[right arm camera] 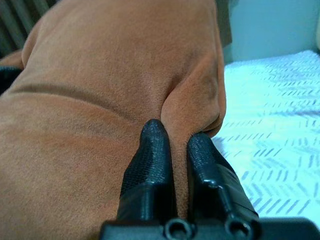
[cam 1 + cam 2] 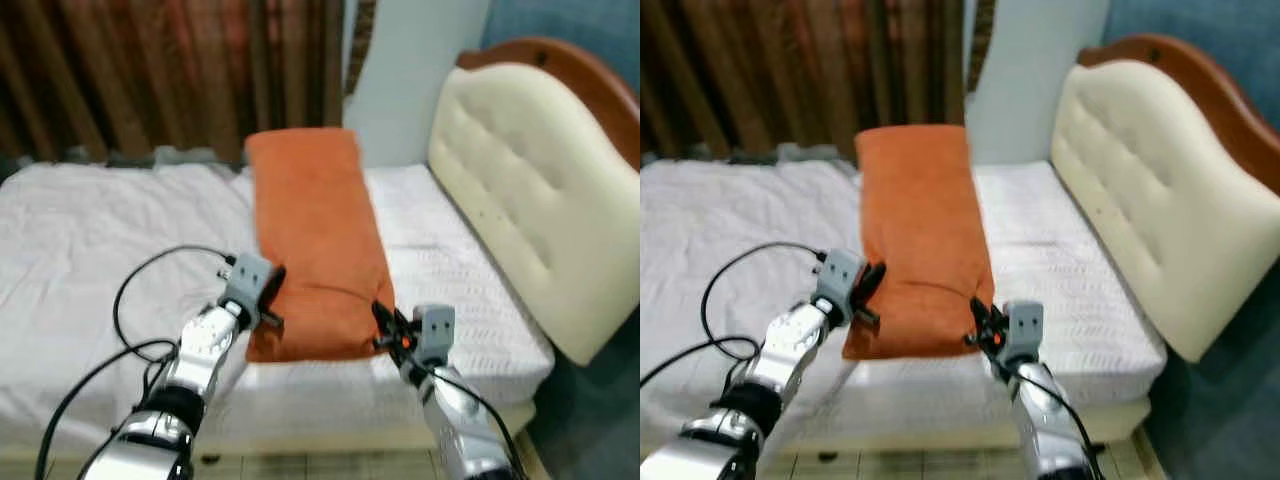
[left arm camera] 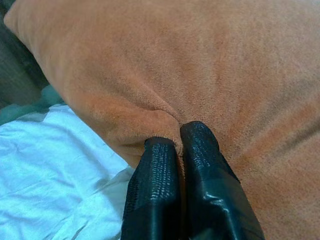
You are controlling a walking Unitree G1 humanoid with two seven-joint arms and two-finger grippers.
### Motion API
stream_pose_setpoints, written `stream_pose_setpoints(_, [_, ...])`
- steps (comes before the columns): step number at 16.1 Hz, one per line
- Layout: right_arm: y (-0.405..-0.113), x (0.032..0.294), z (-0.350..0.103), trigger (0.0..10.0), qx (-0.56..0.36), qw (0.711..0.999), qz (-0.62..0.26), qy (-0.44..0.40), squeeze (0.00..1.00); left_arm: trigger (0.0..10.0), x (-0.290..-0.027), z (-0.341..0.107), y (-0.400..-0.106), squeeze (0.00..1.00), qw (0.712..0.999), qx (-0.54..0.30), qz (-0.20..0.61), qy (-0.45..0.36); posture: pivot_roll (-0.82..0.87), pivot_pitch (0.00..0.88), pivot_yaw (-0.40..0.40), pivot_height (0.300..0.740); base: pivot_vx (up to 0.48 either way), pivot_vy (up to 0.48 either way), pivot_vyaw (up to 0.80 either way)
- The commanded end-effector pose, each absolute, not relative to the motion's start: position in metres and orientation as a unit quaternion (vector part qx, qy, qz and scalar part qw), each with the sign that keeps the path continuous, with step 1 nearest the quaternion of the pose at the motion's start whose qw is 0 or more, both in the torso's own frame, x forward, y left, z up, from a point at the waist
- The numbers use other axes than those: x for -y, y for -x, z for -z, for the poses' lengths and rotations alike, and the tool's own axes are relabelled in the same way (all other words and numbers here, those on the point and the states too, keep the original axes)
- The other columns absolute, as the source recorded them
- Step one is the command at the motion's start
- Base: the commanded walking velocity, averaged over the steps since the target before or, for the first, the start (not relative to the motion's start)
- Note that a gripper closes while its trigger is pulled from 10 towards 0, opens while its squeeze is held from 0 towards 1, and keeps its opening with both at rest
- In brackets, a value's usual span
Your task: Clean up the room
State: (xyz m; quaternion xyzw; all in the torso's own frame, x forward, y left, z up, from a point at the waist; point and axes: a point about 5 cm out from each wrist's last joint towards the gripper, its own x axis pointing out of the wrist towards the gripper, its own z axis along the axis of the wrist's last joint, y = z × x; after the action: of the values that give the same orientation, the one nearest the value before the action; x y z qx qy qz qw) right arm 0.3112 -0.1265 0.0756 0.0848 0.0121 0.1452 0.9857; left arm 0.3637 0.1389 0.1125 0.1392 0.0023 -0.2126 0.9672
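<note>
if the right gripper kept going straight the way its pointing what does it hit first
The right gripper is already shut on a fold of the orange pillow, so going on would likely press deeper into the pillow's bulk; past that, depth is unclear.

head: down at bed | wrists: close, blurry, on pillow

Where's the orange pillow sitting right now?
The orange pillow lies lengthwise on the white bed, left of the cream headboard; the left gripper and right gripper pinch its near corners.
</note>
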Motion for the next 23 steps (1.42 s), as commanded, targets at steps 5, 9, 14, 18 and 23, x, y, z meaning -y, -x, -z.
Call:
stream_pose_setpoints(5, [-0.308,0.161,-0.074,10.0,-0.007,0.994,-0.081,-0.073,0.00,10.0,-0.152,-0.128,-0.370,0.00,0.973,0.029,0.184,-0.135,-0.03,0.000,-0.003,0.740,0.379,-0.292,0.00])
stream_pose_setpoints(9, [-0.287,0.168,-0.072,10.0,0.003,0.995,-0.074,-0.069,0.00,10.0,-0.152,-0.122,-0.357,0.00,0.983,0.068,0.152,-0.072,-0.03,0.000,-0.010,0.740,0.382,-0.287,0.00])
stream_pose_setpoints(14, [-0.254,0.180,-0.066,10.0,0.008,0.997,-0.062,-0.050,0.00,10.0,-0.150,-0.106,-0.321,0.00,0.979,0.102,0.162,-0.072,-0.02,0.000,-0.037,0.740,0.415,-0.100,0.00])
stream_pose_setpoints(18, [-0.264,0.173,-0.065,10.0,-0.013,0.995,-0.086,-0.039,0.00,10.0,-0.160,-0.109,-0.338,0.00,0.985,0.064,0.139,-0.082,-0.01,0.000,-0.043,0.740,0.420,0.000,0.00])
stream_pose_setpoints(23, [-0.270,0.171,-0.067,10.0,-0.016,0.995,-0.090,-0.036,0.00,10.0,-0.178,-0.116,-0.351,0.00,0.991,0.049,0.109,-0.058,-0.03,0.000,-0.032,0.740,0.425,0.000,0.28])
